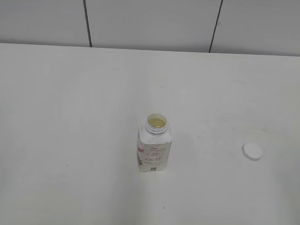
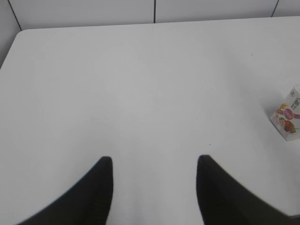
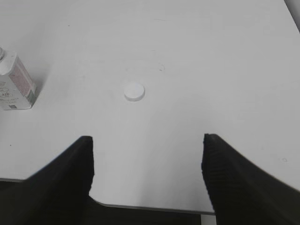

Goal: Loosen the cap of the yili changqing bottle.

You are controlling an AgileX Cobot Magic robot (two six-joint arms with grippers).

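From my station I see the yili changqing bottle [image 1: 154,144] standing upright near the middle of the white table [image 1: 65,114], its neck uncovered and a yellowish inside showing through the mouth. The cap [image 1: 252,151] lies flat on the table well apart from it, off to the right in the exterior view. My left gripper [image 2: 154,161] hangs over bare tabletop with its dark fingers [image 2: 101,187] spread wide, nothing between them; the bottle [image 2: 288,117] sits at the far right edge of that wrist view. My right gripper [image 3: 146,140] is likewise spread and holds nothing, with the cap [image 3: 134,91] lying ahead of it and the bottle [image 3: 14,82] at the left edge
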